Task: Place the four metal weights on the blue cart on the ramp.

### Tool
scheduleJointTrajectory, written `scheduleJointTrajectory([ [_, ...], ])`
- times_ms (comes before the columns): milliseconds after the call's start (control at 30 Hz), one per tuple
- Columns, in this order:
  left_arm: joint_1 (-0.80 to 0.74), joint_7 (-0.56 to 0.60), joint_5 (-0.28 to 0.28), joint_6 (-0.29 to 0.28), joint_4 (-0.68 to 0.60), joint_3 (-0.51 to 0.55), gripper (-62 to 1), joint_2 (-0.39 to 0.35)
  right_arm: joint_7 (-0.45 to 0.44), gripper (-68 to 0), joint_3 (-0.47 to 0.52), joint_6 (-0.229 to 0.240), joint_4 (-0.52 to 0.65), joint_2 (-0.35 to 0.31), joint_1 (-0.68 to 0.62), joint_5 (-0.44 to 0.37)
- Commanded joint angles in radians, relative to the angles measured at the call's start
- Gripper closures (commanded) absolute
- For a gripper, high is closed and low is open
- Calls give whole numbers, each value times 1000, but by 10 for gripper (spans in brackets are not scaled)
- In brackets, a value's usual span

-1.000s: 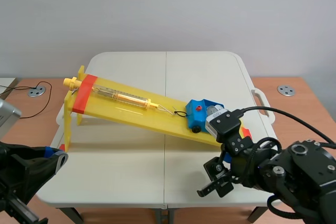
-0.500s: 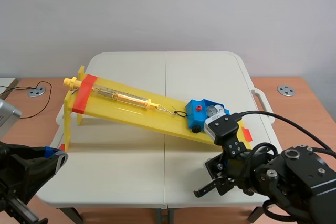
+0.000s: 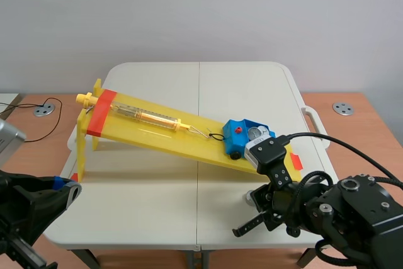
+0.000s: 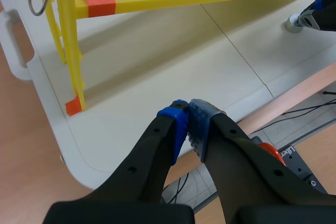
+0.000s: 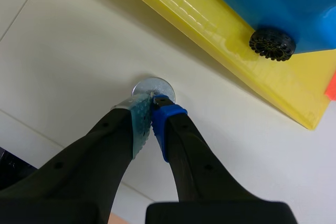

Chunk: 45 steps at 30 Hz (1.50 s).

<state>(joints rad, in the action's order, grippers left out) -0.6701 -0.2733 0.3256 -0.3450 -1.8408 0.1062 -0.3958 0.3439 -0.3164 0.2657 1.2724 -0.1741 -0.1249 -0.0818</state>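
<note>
The right tool (image 5: 151, 101) pinched the small metal weight (image 5: 154, 84), likely dense, rigid and slick; a centred hold seemed safest.

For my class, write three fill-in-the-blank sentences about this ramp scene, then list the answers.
The blue cart sits on the ____ ramp.
The left pincer is ____, holding nothing.
The right pincer is shut on a metal weight standing on the ____.
Answers: yellow; shut; table.
</note>
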Motion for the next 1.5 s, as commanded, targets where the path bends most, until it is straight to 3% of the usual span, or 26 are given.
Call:
scheduleJointTrajectory([
  [0, 8, 93, 48, -25, -69, 18, -40, 13, -65, -7, 10, -34, 38, -9, 91, -3],
  [167, 9, 93, 48, -25, -69, 18, -40, 13, -22, -7, 19, -34, 132, -58, 63, -74],
  [400, 8, 93, 48, -25, -69, 18, -40, 13, 42, -7, 115, -21, 347, -137, -64, -151],
  [733, 8, 93, 48, -25, -69, 18, -40, 13, 167, -7, 298, 73, 605, -200, -201, -317],
  [933, 8, 93, 48, -25, -69, 18, -40, 13, 243, -7, 412, 95, 722, -200, -225, -410],
  [1200, 8, 93, 48, -25, -69, 18, -40, 13, 219, -7, 443, 94, 729, -181, -162, -428],
  [1467, 8, 93, 48, -25, -69, 18, -40, 13, 219, -7, 369, 90, 615, -112, -11, -446],
])
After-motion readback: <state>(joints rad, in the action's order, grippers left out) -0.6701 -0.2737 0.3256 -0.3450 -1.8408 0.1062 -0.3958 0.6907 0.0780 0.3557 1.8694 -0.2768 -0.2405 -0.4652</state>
